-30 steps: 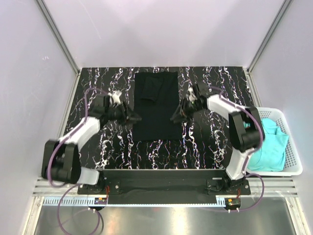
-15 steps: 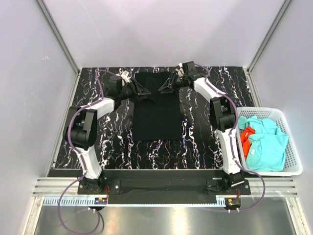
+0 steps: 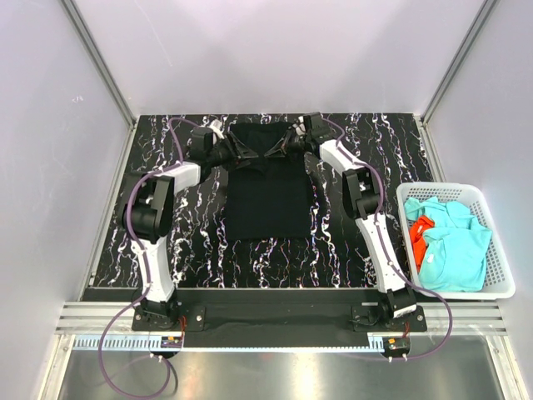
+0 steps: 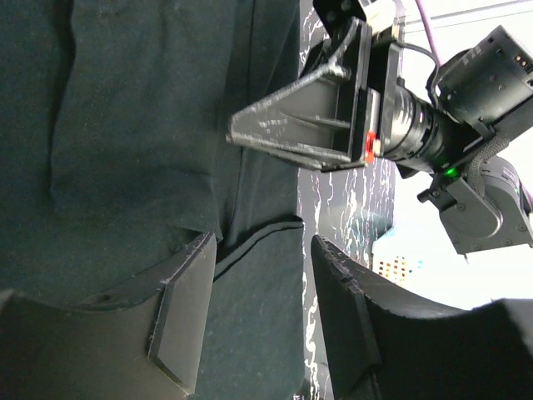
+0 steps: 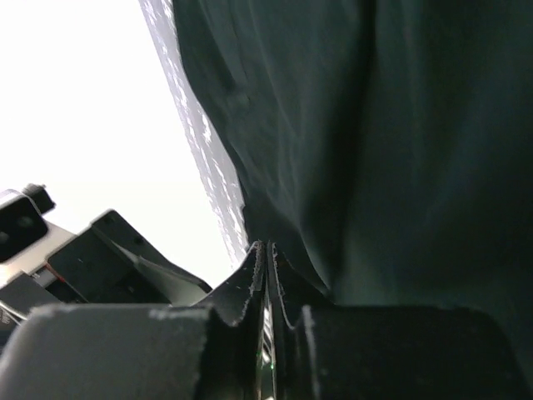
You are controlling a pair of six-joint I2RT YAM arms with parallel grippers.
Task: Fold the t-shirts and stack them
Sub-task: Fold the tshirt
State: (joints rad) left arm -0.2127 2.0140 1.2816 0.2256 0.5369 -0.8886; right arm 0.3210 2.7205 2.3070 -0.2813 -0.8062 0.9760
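Observation:
The black t-shirt [image 3: 268,200] lies folded into a broad rectangle in the middle of the table. Both grippers are over its far end, tips facing each other. My left gripper [image 3: 243,152] is open in the left wrist view [image 4: 262,246], its jaws standing either side of a hemmed edge of the black cloth [image 4: 141,125]. My right gripper [image 3: 278,148] is shut, its tip low over the shirt [image 5: 400,125] in the right wrist view [image 5: 266,247]. I see no cloth between its fingers. It also shows in the left wrist view [image 4: 237,133].
A white lattice basket [image 3: 500,292] stands at the right edge of the table. It holds turquoise shirts [image 3: 454,250] and an orange-red one [image 3: 420,229]. The black marbled tabletop [image 3: 183,250] shows on both sides of the shirt.
Both grippers moved from the shirt's middle sides to its far end, then inward over the cloth toward each other. The shirt has not visibly shifted.

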